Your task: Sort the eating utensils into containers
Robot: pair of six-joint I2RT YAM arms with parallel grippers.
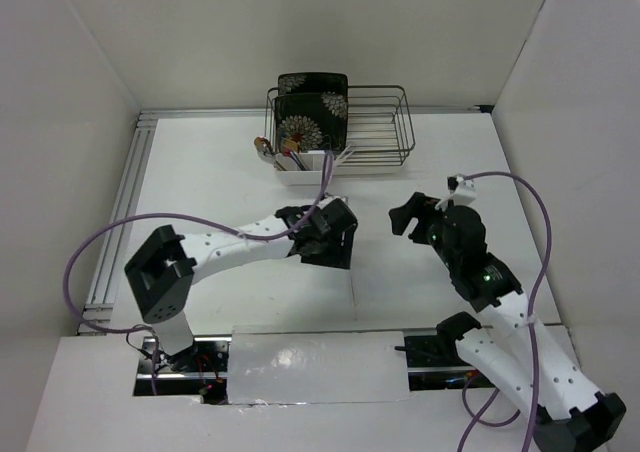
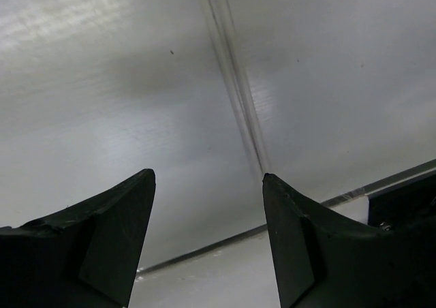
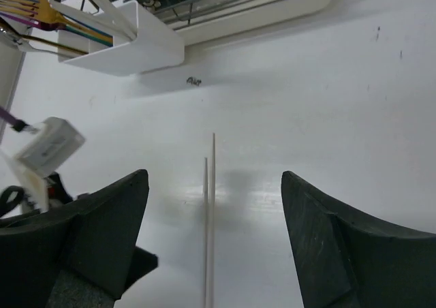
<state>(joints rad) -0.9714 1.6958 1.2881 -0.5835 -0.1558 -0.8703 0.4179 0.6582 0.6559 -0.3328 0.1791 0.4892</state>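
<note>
Two thin pale chopsticks lie side by side on the white table; they are a faint line in the top view and a blurred streak in the left wrist view. My left gripper is open and empty low over their far end, and its right fingertip is at the streak's end. My right gripper is open and empty, to the right of the chopsticks. The white caddy holds gold, silver and purple-blue utensils; it also shows in the right wrist view.
A dark wire rack with black floral plates stands behind the caddy at the back. White walls close in the table, and a metal rail runs along the left side.
</note>
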